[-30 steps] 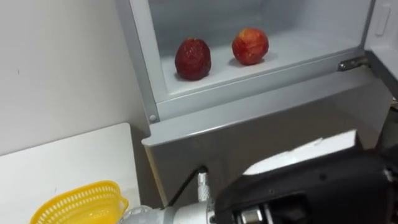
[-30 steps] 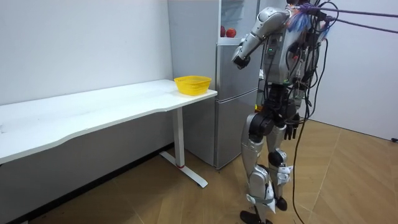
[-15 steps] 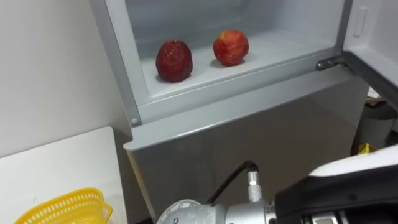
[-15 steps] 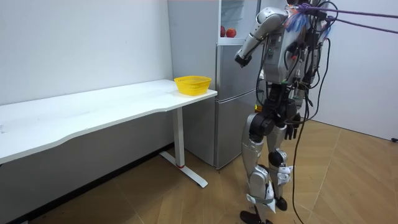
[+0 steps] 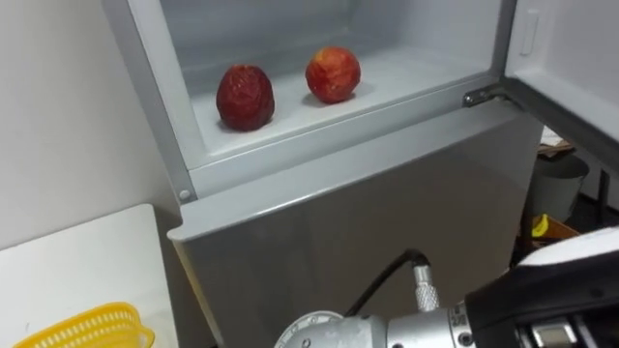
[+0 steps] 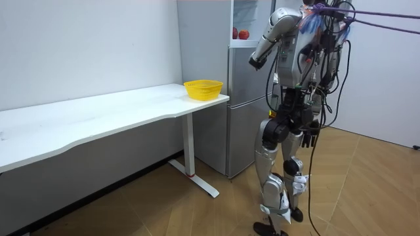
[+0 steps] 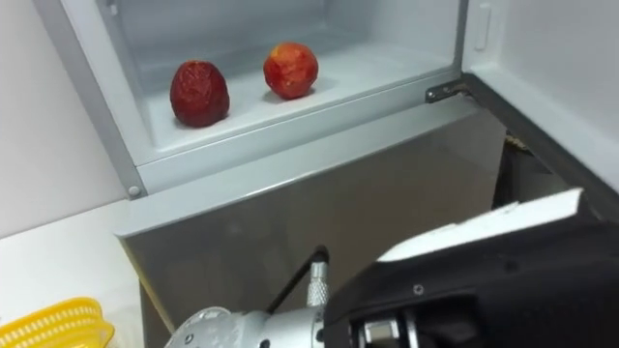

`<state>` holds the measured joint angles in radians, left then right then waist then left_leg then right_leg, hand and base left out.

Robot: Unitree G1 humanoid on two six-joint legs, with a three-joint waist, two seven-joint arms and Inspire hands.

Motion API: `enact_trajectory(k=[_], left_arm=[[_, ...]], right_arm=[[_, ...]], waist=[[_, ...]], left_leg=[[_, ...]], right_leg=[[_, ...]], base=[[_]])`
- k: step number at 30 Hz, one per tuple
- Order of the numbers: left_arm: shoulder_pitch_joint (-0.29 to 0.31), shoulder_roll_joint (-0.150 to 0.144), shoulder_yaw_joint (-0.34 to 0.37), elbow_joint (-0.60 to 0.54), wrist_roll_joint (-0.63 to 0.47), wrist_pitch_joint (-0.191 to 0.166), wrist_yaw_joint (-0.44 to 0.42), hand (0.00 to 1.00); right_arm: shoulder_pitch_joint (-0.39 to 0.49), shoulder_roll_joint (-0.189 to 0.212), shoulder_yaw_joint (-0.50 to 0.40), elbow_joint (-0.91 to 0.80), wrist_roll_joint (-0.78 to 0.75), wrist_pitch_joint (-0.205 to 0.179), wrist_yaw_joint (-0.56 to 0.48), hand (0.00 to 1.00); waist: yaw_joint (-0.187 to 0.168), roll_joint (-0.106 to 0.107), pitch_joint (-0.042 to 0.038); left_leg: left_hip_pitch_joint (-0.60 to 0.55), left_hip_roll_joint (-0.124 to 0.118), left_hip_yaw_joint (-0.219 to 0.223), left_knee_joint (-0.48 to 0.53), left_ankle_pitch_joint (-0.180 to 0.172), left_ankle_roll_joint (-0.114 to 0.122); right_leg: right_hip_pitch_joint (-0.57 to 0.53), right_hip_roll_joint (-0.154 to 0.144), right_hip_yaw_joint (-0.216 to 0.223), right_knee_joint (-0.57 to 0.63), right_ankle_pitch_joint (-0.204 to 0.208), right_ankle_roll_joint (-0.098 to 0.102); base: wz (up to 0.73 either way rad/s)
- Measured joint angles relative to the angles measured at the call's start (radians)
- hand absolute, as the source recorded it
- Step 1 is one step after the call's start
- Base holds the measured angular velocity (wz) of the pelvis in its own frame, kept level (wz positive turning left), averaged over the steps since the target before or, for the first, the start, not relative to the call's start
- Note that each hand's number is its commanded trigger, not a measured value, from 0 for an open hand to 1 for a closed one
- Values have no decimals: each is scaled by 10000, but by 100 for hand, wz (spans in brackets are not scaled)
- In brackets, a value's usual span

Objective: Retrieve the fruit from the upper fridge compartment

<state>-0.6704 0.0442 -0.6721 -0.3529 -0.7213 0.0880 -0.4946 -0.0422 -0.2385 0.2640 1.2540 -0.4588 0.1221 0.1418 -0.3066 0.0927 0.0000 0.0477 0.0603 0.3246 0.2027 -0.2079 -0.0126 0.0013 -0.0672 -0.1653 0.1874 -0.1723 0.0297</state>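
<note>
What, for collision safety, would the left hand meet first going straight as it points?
Likely the open upper door, unless it passes beneath: the left hand points to the robot's right, along the fridge front. Depth unclear.

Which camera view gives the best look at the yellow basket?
The room view. There the basket shows whole, standing at the end of the table next to the fridge. Both eye views cut it off at their lower left corner, so just part of its rim is seen.
</note>
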Motion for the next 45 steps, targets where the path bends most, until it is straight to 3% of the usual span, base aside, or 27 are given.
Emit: enact_trajectory(k=[10,13,16,19,21,23,26,31,33,36,40,42,45], left_arm=[[-196,22,43,-42,867,-52,325,0],[-187,83,240,-172,1111,-52,532,0],[-55,240,731,-739,1858,-62,667,0],[424,430,1452,-1304,2075,-176,897,0],[1010,636,1984,-1715,2079,-303,1002,0],[1291,704,2513,-1972,2081,-316,1059,0],[1731,834,3292,-2310,2179,-620,1568,0],[2095,903,4630,-2835,2266,-847,2486,0],[2309,892,5326,-2951,2580,-1232,3118,0],[2426,891,5907,-2957,3133,-1489,3928,0],[2940,1023,6760,-2957,3668,-1819,4592,0],[4062,1158,7700,-2935,3861,-1965,4974,0],[5212,1424,8911,-2568,3906,-1983,5579,0]], right_arm=[[-26,-6,-21,-49,339,-268,-17,0],[-22,-14,-31,170,810,-384,-158,0],[45,-5,-27,273,1393,-393,-174,0],[106,2,-30,314,1464,-437,-189,0],[156,16,-44,311,1350,-599,-363,0],[198,62,-238,314,1310,-714,-516,0],[242,73,-557,318,1350,-885,-713,0],[406,92,-626,309,1067,-1091,-968,0],[633,120,-695,305,924,-1112,-963,0],[747,224,-970,313,790,-1106,-965,0],[1104,250,-1319,265,677,-1192,-988,0],[1338,311,-1874,260,452,-1146,-1100,0],[1477,393,-2305,249,129,-1085,-1164,0]], waist=[[181,-43,29],[451,-85,56],[891,-213,140],[1310,-393,131],[1649,-580,41],[1853,-754,37],[2191,-920,10],[2735,-931,-30],[2871,-918,-39],[2972,-921,-44],[3326,-866,-122],[3489,-835,-146],[3695,-789,-127]], left_leg=[[198,-37,47,-76,0,0],[197,-24,8,-74,0,-1],[208,-12,-3,-103,4,-4],[204,1,-13,-178,15,-22],[186,1,-106,-173,17,-24],[186,3,-211,-171,17,-24],[188,-1,-329,-153,17,-25],[194,0,-377,-146,17,-25],[180,-2,-466,-146,18,-26],[159,-24,-539,-151,18,-25],[197,-37,-563,-141,18,-24],[303,-36,-578,-145,19,-23],[356,-32,-663,-145,31,-44]], right_leg=[[102,9,-8,-11,4,-6],[94,11,-20,8,8,-13],[46,37,-5,53,20,-33],[9,59,-23,29,30,-50],[63,58,-102,38,39,-59],[96,53,-204,41,40,-61],[215,45,-339,-26,40,-61],[331,45,-417,-17,41,-62],[355,29,-573,-13,40,-62],[351,-4,-718,-15,32,-55],[401,-28,-763,-11,33,-54],[492,-31,-750,32,15,-54],[516,-23,-780,19,-44,-83]], base=[[-2],[-1],[-4],[2],[7],[17],[16],[5],[17],[16],[-1],[0],[3]])
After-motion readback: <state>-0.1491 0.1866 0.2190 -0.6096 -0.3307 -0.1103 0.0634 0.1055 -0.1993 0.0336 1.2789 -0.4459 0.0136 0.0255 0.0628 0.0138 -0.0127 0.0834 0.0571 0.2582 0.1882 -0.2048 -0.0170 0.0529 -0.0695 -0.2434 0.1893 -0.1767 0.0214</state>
